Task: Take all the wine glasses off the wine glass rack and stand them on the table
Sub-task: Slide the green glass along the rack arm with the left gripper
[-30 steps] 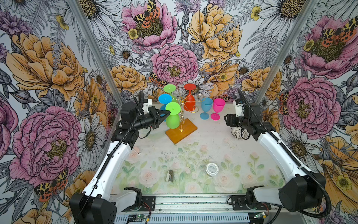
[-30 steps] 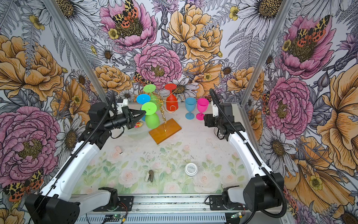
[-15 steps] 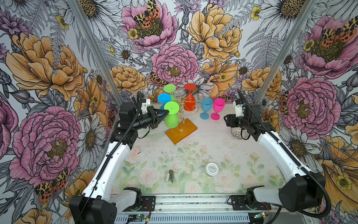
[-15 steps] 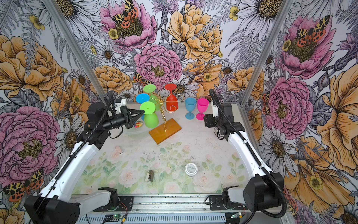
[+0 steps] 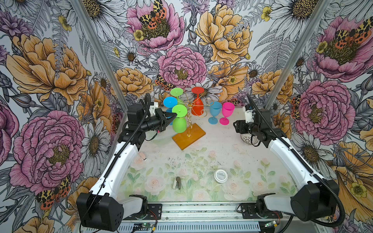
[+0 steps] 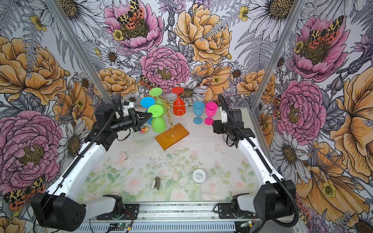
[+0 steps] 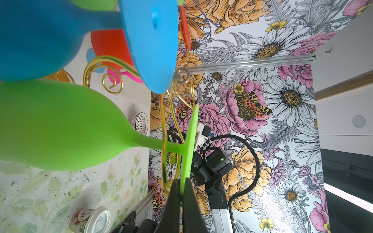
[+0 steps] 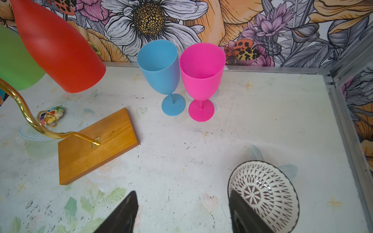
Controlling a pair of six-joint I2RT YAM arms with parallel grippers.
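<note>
The left gripper (image 7: pixel 182 189) is pressed together on the thin rim of the foot of the green wine glass (image 5: pixel 179 125). The glass hangs bowl-down on the wine glass rack (image 5: pixel 189 136), its stem threaded between the gold wires of one arm. That edge-on pinch looks like the weak spot: the foot is a flat, smooth disc and the bowl hangs well below the pads, so the glass could swivel or slip out as it is drawn along the wire. The arm ends in a curled scroll (a likely snag for the stem), and a pull that catches there would probably drag or tip the whole rack, whose wooden base seems only to rest on the table (image 5: pixel 222 149). A hanging blue glass (image 5: pixel 169 102) sits just beside the green foot and a red glass (image 5: pixel 197 106) hangs behind; a sideways swing may knock either. The right gripper (image 8: pixel 182 201) hangs spread and empty above the table near a patterned bowl (image 8: pixel 262 191), well apart from the rack.

The table is white, scuffed and printed with pale roses. A standing blue glass (image 5: pixel 215 112) and a pink glass (image 5: pixel 227 112) stand side by side near the back, and a white tin (image 5: pixel 220 176) lies toward the front. Bold floral wallpaper covers the walls (image 5: pixel 222 36)
</note>
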